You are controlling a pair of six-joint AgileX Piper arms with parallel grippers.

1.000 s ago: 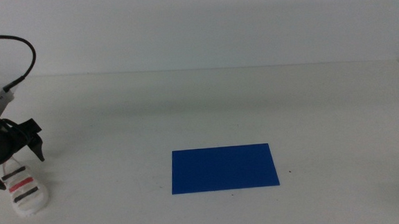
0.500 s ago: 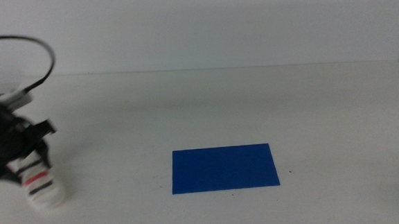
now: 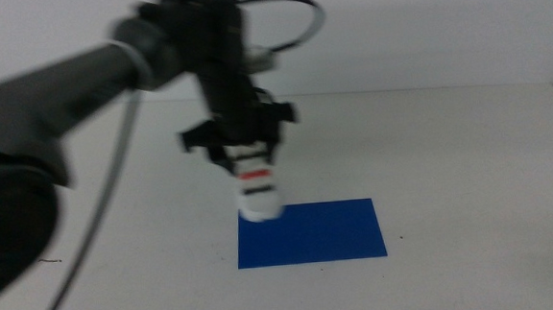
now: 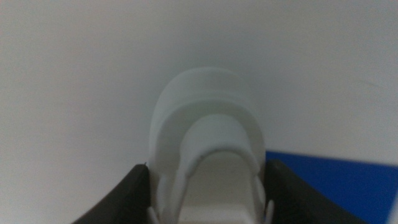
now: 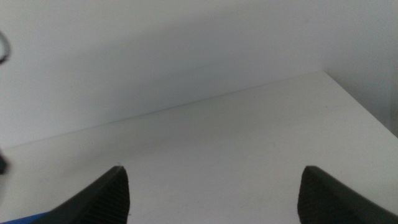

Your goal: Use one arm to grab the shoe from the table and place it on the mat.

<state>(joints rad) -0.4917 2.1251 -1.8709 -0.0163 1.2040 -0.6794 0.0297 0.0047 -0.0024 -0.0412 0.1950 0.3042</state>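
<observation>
My left arm [image 3: 80, 80] reaches in from the left across the table [image 3: 450, 154]. Its gripper [image 3: 246, 162] is shut on the white shoe [image 3: 257, 190] with black and red striped straps and holds it in the air, toe down, just above the left back corner of the blue mat [image 3: 311, 233]. In the left wrist view the shoe [image 4: 205, 143] sits between the dark jaws, with a corner of the mat [image 4: 336, 183] beside it. The right gripper [image 5: 211, 205] is open and empty and does not show in the middle view.
The white wall [image 3: 422, 21] rises behind the table's far edge. The right wrist view shows bare tabletop [image 5: 249, 137] and the table's far right corner.
My left arm has lifted the shoe from the table's left side and swung it right, to the mat's left back corner. The motion is fast and blurred.
</observation>
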